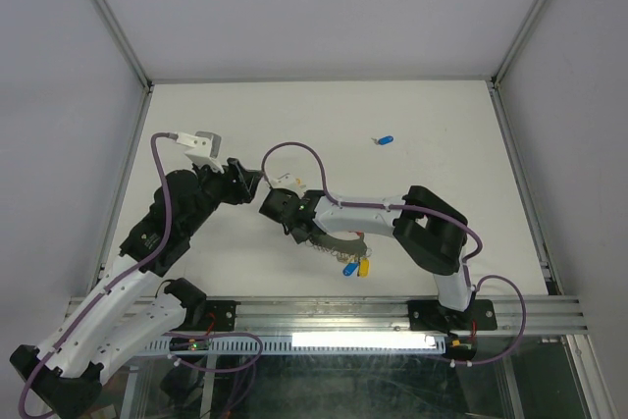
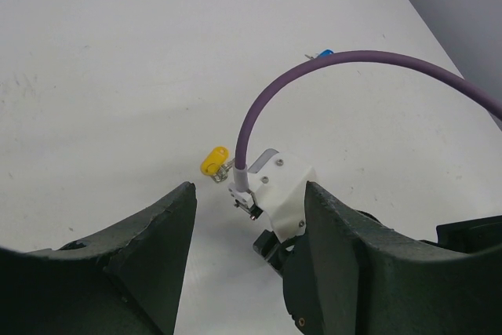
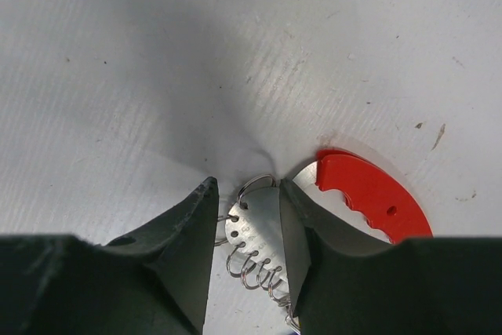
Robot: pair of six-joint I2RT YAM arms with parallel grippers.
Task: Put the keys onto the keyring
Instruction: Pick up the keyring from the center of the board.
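Lone blue key (image 1: 385, 140) mid-table; yellow key (image 1: 364, 266) (blue one (image 1: 347, 270) beside) by right arm (image 1: 363, 208).

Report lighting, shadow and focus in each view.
Top external: even light, one glaring white strip lamp on the front rail. Left wrist: the left end effector is dark and soft-edged; the small yellow-capped metal key is fairly sharp. Right wrist: a soft shadow darkens the white table above the right end effector, closing on the grey metal keyring with its red curved plastic strip.

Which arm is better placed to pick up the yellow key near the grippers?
Left: the left gripper is open facing the yellow key; the right gripper is closing on the keyring.
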